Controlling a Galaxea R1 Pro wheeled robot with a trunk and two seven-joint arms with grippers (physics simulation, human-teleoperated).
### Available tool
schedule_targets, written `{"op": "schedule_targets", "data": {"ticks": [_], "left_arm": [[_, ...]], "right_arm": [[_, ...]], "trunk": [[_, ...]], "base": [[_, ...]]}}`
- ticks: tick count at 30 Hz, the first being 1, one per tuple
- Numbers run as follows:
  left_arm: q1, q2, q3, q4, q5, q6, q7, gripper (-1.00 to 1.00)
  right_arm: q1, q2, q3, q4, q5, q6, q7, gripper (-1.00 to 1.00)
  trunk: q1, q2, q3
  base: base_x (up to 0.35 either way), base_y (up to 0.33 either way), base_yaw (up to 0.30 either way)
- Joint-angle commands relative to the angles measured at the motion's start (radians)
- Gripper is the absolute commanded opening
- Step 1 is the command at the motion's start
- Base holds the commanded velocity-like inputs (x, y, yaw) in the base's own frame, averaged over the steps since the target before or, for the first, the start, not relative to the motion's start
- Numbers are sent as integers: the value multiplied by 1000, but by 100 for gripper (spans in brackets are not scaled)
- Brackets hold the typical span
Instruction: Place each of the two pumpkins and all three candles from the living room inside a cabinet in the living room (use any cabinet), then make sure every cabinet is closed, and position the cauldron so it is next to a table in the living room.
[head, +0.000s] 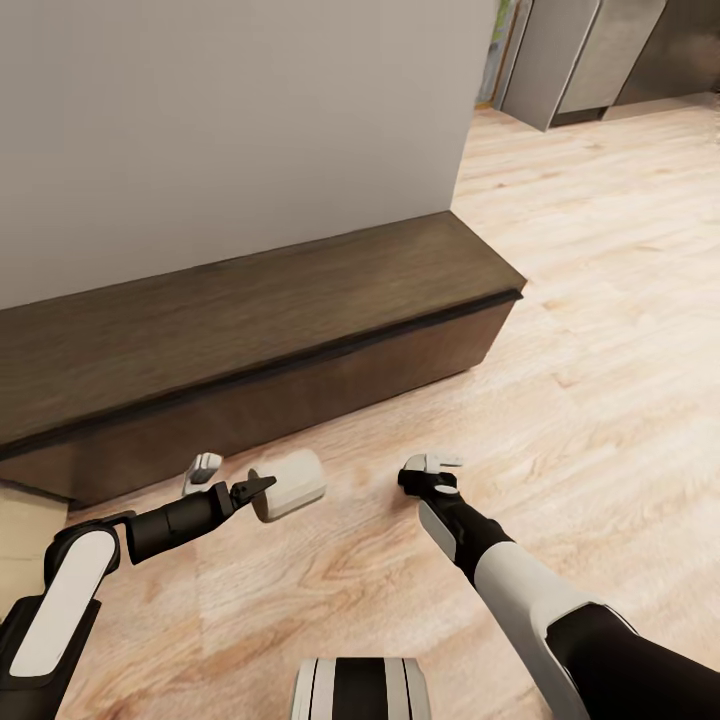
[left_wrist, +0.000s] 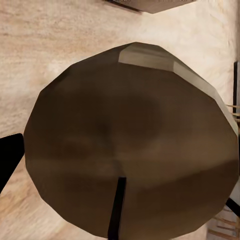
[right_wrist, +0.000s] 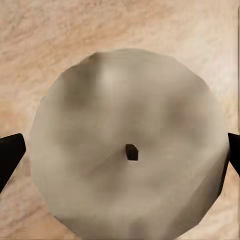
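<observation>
A cream-white candle (head: 292, 484) tilts just above the plank floor with my left gripper (head: 262, 491) shut on it. In the left wrist view that candle (left_wrist: 130, 145) looks brown with shade, its wick a dark line, and a black finger (left_wrist: 9, 160) touches its side. My right gripper (head: 432, 468) points down at the floor and is shut on a second candle (right_wrist: 130, 155), whose round top and dark wick sit between the black fingers (right_wrist: 10, 152). The long, low, dark brown cabinet (head: 250, 330) runs along the wall right behind both grippers, its fronts here shut.
A grey wall rises above the cabinet. A small white-grey piece (head: 203, 470) lies at the cabinet's foot by my left forearm; what it is I cannot tell. Pale wood (head: 20, 535) shows at the left edge. Open plank floor (head: 600, 300) stretches right toward grey kitchen units (head: 580, 60).
</observation>
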Motion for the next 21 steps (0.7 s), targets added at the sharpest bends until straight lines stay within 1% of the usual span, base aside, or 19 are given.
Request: {"op": "schedule_targets", "data": {"ticks": [1, 2, 6, 8, 11, 12, 15, 18, 19, 20, 21], "left_arm": [[0, 0, 1, 1, -10, 4, -10, -100], [0, 0, 1, 1, -10, 4, -10, -100], [0, 0, 2, 3, -9, 4, -8, -100], [0, 0, 2, 3, -9, 2, -7, -100], [0, 0, 5, 11, -9, -5, -1, -100], [0, 0, 7, 25, -9, -7, 12, -100], [0, -1, 8, 42, -9, -8, 68, -100], [0, -3, 9, 47, -8, -8, 112, -100], [0, -4, 9, 48, -9, -9, 128, -100], [0, -5, 9, 49, -9, -9, 131, -100], [0, -6, 5, 50, -10, -10, 158, -100]], "right_arm": [[0, -1, 8, -22, -9, 11, -8, -100], [0, -1, 8, -28, -9, 13, -9, -100], [3, -5, 8, -115, -9, 94, -9, -100], [6, -10, 8, -172, -9, 132, -11, -100], [23, -24, 6, -299, -9, 213, -19, -100], [46, -29, 6, -365, -10, 249, -31, -100], [76, -31, 5, -443, -12, 273, -71, -100], [91, -32, 5, -482, -14, 279, -111, -100], [96, -32, 5, -497, -21, 282, -127, -100], [97, -32, 5, -500, -25, 284, -130, -100], [99, -32, 5, -508, -37, 299, -135, -100]], "trunk": [[-1, 0, 3], [-1, 0, 7], [-3, 1, 23], [-4, 2, 30], [-5, 2, 42], [-6, 3, 46], [-7, 3, 57], [-8, 4, 69], [-9, 4, 73], [-9, 4, 77], [-10, 5, 81]], "base": [[-228, 0, 0], [-250, 0, 0], [-319, 0, 0], [-335, 0, 0], [-338, 0, 0], [-339, 0, 0], [-339, 0, 0], [-339, 0, 0], [-339, 0, 0], [-339, 0, 0], [-339, 0, 0]]}}
